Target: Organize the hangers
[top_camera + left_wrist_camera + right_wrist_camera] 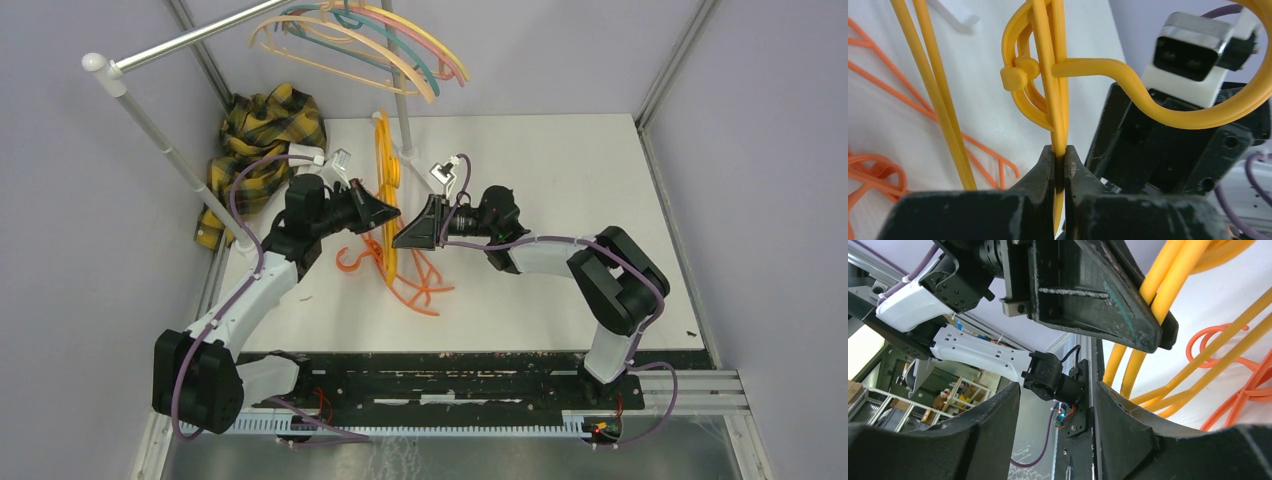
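Observation:
My left gripper (390, 213) (1059, 156) is shut on a yellow hanger (1050, 75), which stands on edge over the table with another yellow hanger (384, 170) against it. Its hook (1198, 117) curls toward my right gripper (407, 236) (1055, 407). That gripper faces the left one from just to the right, open, with nothing between its fingers. In the right wrist view the yellow hangers (1153, 300) pass just outside its right finger (1128, 420). A few orange hangers (415, 285) (1243, 385) (938, 120) lie tangled on the table below. Several peach, yellow, pink and teal hangers (360, 40) hang on the rack.
The rack's upright pole (402, 100) stands just behind the held hangers, and a slanted pole (165, 150) stands at the left. A yellow-black plaid cloth (262, 130) is bunched at the back left corner. White table surface (560, 180) stretches to the right.

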Tool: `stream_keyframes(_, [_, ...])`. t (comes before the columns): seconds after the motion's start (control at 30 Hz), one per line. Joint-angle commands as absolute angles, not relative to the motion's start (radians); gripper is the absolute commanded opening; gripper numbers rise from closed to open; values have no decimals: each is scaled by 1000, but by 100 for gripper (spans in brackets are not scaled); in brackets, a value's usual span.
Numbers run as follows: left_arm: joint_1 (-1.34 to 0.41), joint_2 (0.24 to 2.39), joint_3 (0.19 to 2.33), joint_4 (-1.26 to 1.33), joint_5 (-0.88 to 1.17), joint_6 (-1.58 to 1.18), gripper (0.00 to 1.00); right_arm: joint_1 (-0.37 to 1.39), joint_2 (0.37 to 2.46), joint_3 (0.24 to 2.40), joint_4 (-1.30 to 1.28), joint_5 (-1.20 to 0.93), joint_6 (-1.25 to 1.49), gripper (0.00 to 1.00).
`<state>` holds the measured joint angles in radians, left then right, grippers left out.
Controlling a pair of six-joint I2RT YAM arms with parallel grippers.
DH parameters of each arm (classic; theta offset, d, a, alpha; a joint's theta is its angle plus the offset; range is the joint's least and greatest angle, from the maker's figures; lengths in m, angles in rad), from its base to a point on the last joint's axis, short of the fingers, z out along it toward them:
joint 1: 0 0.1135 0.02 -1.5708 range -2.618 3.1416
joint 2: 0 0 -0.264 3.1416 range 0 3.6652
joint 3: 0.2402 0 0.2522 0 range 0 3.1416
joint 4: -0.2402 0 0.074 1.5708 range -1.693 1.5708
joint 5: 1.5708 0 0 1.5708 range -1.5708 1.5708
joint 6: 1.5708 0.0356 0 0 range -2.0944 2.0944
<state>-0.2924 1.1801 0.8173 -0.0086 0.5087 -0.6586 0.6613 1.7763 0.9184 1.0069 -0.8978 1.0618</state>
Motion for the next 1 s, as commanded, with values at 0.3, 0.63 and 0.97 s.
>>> stream_keyframes(0.3, [-292, 1164, 895, 137, 603, -766, 3, 667, 1709, 902, 917, -932, 919, 64])
stream_keyframes(0.63, [-291, 1138, 902, 70, 593, -733, 3, 667, 1603, 936, 443, -794, 575, 73])
stream_keyframes(0.97, [-291, 1119, 876, 105, 630, -774, 3, 669, 1741, 976, 714, -848, 759, 68])
